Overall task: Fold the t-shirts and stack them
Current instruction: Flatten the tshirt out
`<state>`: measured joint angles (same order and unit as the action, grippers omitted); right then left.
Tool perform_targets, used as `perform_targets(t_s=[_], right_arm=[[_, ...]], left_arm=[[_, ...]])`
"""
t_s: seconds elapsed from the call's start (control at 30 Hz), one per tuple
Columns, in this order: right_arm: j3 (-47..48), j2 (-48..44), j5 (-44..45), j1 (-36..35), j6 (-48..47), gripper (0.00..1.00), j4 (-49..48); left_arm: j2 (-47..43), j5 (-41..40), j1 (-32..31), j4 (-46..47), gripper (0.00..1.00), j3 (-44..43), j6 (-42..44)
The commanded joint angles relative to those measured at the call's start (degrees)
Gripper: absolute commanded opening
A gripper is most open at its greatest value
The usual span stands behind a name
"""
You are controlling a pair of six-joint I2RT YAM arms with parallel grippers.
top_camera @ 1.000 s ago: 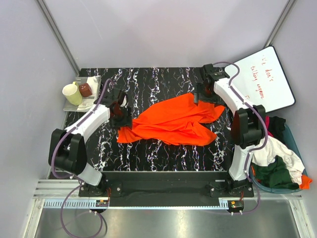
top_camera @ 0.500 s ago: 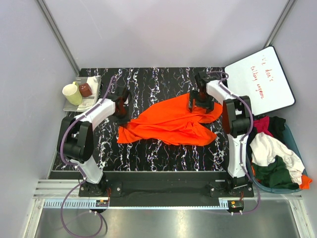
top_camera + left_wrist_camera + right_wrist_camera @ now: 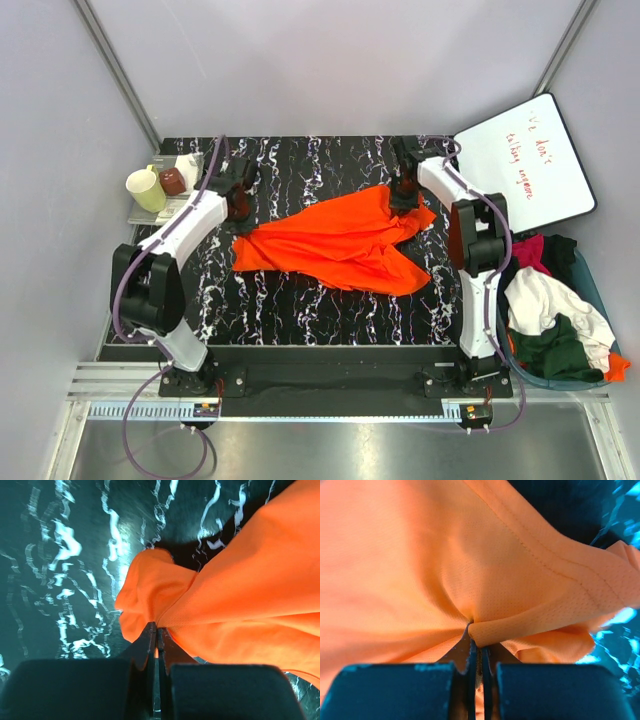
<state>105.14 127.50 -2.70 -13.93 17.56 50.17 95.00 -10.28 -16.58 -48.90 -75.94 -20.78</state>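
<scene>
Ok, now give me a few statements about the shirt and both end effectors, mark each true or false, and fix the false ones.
1. The left end effector is shut on the orange t-shirt. True.
2. The right end effector is open and holds nothing. False: it is shut on a pinch of the orange fabric.
3. The orange t-shirt is neatly folded. False: it lies rumpled, spread between the two end effectors.
4. Other shirts are piled in a bin on the right. True.

Bright even light, glare on tabletop [image 3: 65, 540] (wrist views teal-tinted)
</scene>
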Motion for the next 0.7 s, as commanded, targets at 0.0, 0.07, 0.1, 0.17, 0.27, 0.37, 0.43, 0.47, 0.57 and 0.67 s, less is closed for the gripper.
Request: perform_targets(t_s=[0.0, 0.07, 0.1, 0.17, 0.27, 0.37, 0.43, 0.47, 0.57, 0.67], right_arm=[[5.8, -10.4, 3.3, 0.1, -2.4, 0.00, -1.6], [8.1, -14.0, 5.5, 0.2, -3.4, 0.00, -1.6], [8.7, -15.3, 6.2, 0.1, -3.7, 0.00, -1.6], [10.6, -18.9, 7.3, 0.1, -4.1, 0.00, -1.6], [11.9, -23.3, 7.3, 0.0, -4.6, 0.00, -2.0], [10.8, -28.4, 6.8, 0.1, -5.3, 0.00, -2.7], [7.7, -32.6, 6.4, 0.1, -4.9, 0.00, -3.3], [6.0, -34.3, 6.0, 0.1, -4.2, 0.00, -3.9], [-2.8, -40.7, 3.0, 0.1, -1.1, 0.00, -4.1], [-14.3, -46.4, -1.0, 0.1, 2.6, 0.00, -2.0]], left_arm=[[-5.5, -6.4, 0.3, -1.5, 0.00, -6.1, 0.4], [-7.4, -8.5, 0.5, -2.1, 0.00, -9.3, -0.1], [-8.1, -9.4, 0.6, -2.6, 0.00, -10.4, -0.5], [-10.4, -11.8, 0.9, -2.9, 0.00, -13.3, -0.8], [-13.9, -14.8, 1.5, -3.1, 0.00, -16.6, -1.2], [-17.0, -15.5, 1.5, -3.0, 0.00, -19.0, -0.1], [-18.4, -14.9, 1.5, -3.0, 0.00, -19.2, 0.4], [-20.2, -13.9, 1.5, -3.0, 0.00, -18.9, 0.2], [-24.5, -11.5, 1.5, -3.3, 0.00, -13.5, -0.6], [-28.9, -9.2, 1.5, -4.6, 0.00, -4.5, -3.6]])
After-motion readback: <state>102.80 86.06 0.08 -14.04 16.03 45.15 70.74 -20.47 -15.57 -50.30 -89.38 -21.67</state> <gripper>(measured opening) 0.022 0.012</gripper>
